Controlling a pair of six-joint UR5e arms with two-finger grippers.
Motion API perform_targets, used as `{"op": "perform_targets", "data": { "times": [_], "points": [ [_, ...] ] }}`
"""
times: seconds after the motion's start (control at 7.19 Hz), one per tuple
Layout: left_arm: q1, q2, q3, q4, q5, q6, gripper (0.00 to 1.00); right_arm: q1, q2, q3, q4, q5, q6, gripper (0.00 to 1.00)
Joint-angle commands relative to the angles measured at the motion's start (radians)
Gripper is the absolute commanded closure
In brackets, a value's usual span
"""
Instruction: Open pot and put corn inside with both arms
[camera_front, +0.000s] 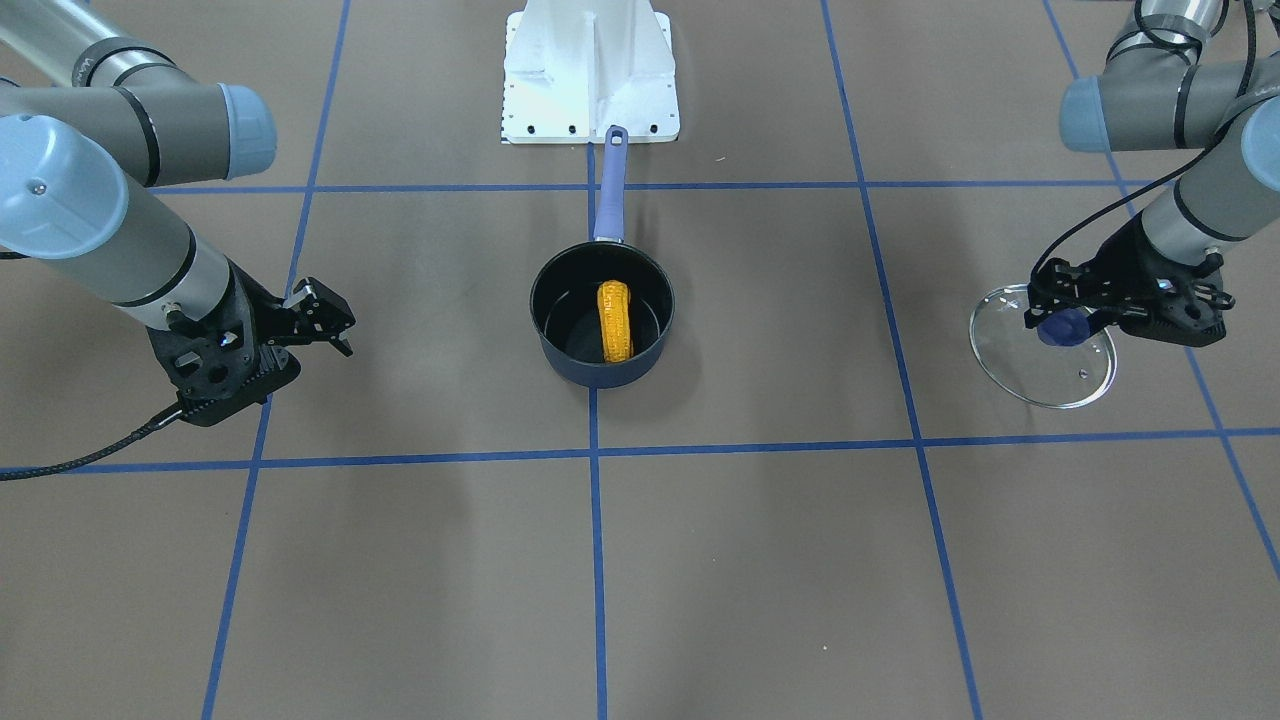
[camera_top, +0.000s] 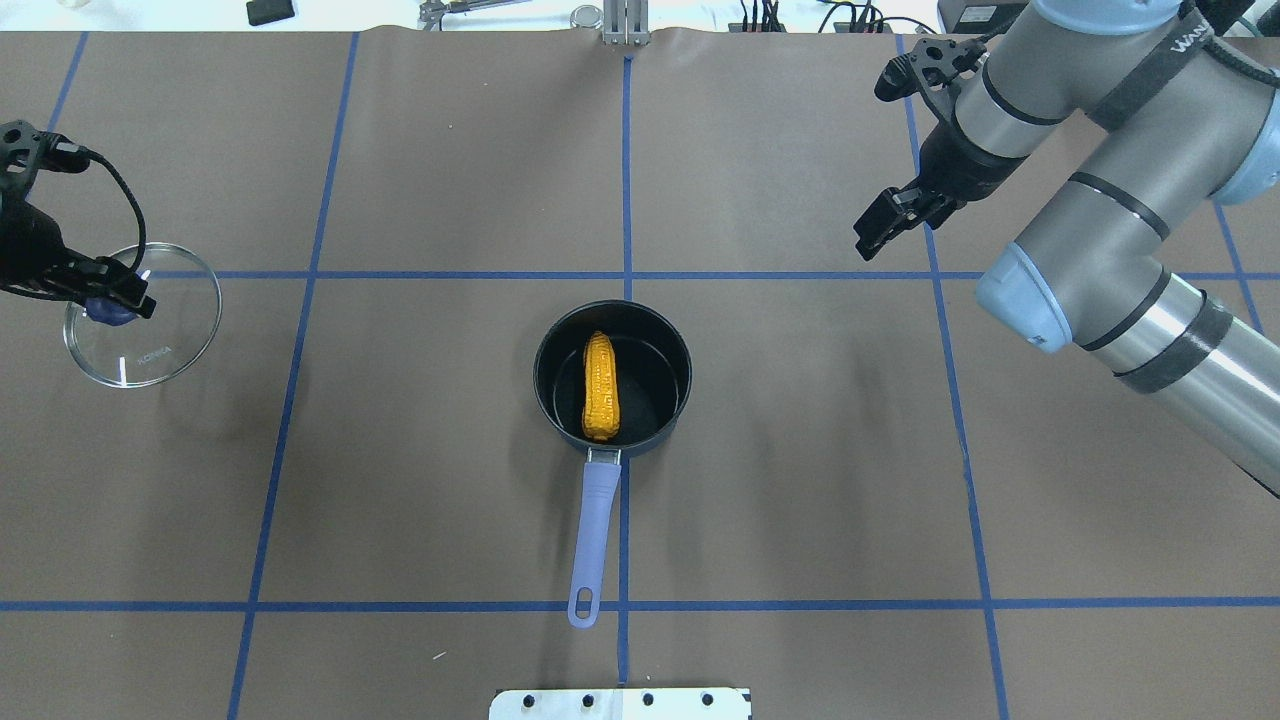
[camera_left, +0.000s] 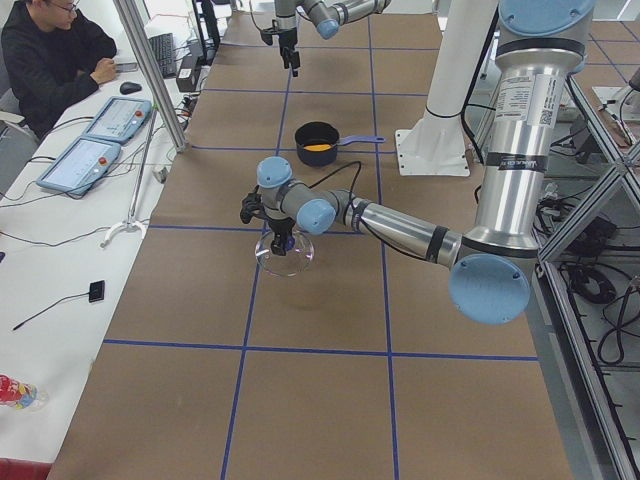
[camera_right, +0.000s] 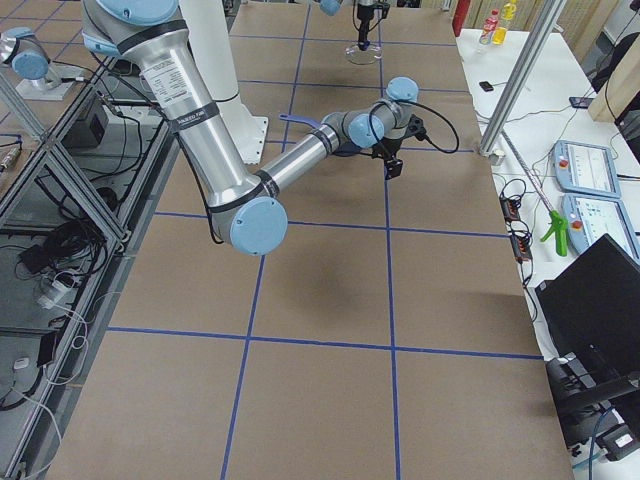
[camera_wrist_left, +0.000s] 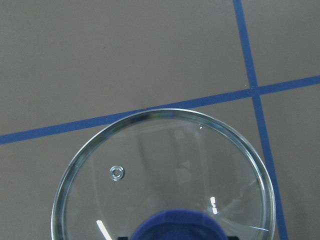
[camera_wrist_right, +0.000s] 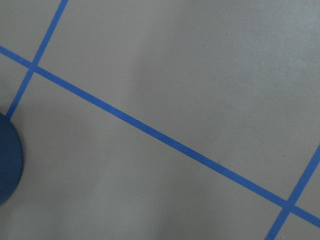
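Well away from jaws, corn (camera_top: 600, 387) inside pot (camera_top: 681, 388)

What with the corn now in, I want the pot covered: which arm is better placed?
Left. The left gripper grips the glass lid by the knob, off to the pot's side; the right gripper hangs open and empty, nowhere near the lid.

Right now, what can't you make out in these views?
- Left gripper at the blue knob of the round glass lid: fingers cut off by the left wrist view's bottom edge; gripping, though.
- Small dark navy saucepan: exterior right hides it mostly behind the right arm; right wrist shows a sliver.
- Orange-yellow toy corn cob: too small for detail in exterior left.
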Motion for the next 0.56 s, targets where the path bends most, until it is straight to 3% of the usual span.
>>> {"op": "perform_targets", "data": {
  "times": [0.0, 0.42],
  "points": [
    [0.005, 0.001, 0.072, -0.086, -0.002, -0.001, 0.37, -0.001, -0.006, 0.003, -0.001, 0.000, -0.003, 0.00],
    [0.014, 0.000, 0.121, -0.118, -0.002, -0.001, 0.37, -0.001, -0.009, 0.005, -0.001, -0.002, -0.003, 0.00]
  ]
}}
